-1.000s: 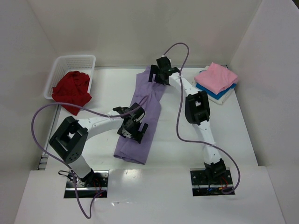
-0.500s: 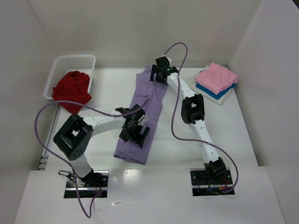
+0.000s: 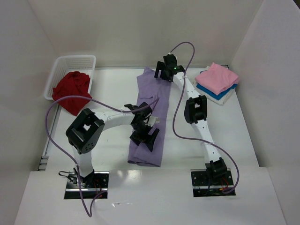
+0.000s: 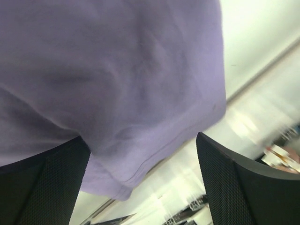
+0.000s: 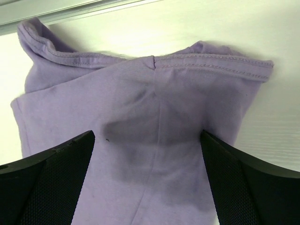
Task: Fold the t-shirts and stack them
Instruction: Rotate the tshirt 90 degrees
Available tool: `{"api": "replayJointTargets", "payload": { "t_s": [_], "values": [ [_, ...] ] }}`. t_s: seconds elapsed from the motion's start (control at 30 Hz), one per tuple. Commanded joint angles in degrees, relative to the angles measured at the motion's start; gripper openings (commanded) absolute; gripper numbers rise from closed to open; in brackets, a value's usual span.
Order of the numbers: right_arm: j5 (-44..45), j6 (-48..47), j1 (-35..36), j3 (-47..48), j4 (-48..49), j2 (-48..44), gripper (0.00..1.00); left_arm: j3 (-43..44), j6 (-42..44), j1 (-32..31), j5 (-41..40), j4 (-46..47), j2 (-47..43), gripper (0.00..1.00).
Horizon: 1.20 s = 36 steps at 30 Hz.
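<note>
**Top external view.** The lavender t-shirt (image 3: 146, 91) lies as a long narrow strip down the middle of the table (image 3: 112, 89), running from far to near. The left gripper (image 3: 145, 133) sits over its near half and the right gripper (image 3: 165, 74) over its far end. The jaw spread cannot be read from this height. The deep red t-shirt (image 3: 71, 89) is bunched in the white basket (image 3: 75, 58) at far left and spills over the near rim. At far right the pink t-shirt (image 3: 216, 77) lies folded on the bright blue t-shirt (image 3: 210, 92).

**Left wrist view.** Both fingers (image 4: 47, 187) stand wide apart, close over lavender cloth beside a stitched edge. Nothing is clamped between them.

**Right wrist view.** The fingers (image 5: 248, 183) are spread wide over the shirt's seamed far edge. No cloth is gripped.
</note>
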Motion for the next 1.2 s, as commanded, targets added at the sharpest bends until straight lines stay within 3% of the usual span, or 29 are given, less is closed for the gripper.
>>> {"api": "replayJointTargets", "payload": {
  "t_s": [0.0, 0.2, 0.4, 0.57, 0.73, 0.83, 1.0, 1.17],
  "values": [
    [-4.35, -0.43, 0.13, 3.48, 1.29, 2.45, 0.99, 0.33, 4.30, -1.70, 7.99, 7.07, 4.79, 0.99],
    [-8.39, -0.95, 0.13, 4.01, 2.35, 2.45, 0.99, 3.93, 5.96, -4.42, 9.50, 8.30, 8.39, 0.99],
    [-10.69, -0.43, 0.66, 5.85, 2.62, 2.45, 0.99, 3.40, 4.65, -4.95, 7.32, 10.24, 6.56, 0.99],
    [-6.56, -2.44, 0.66, 5.86, 0.69, -2.20, 0.99, 4.72, 2.19, -4.95, -2.42, 8.14, -0.10, 0.99],
    [-4.27, -3.85, -1.36, -0.01, -1.42, -16.07, 0.99, 7.88, -0.09, -4.95, -11.49, 5.49, -9.60, 0.99],
    [-1.20, -5.00, -1.89, -9.93, -1.43, -27.29, 0.99, 5.52, -3.25, -4.95, -17.29, 6.80, -18.98, 0.99],
    [-1.89, -4.40, -1.89, -44.62, 10.24, -49.37, 0.99, -4.05, -10.97, -4.43, -24.85, 11.37, -31.22, 0.99],
    [-4.35, -0.35, -1.89, -71.33, 13.51, -68.26, 0.99, -13.37, -17.05, -4.43, -22.85, 18.23, -39.24, 0.99]
  ]
}}
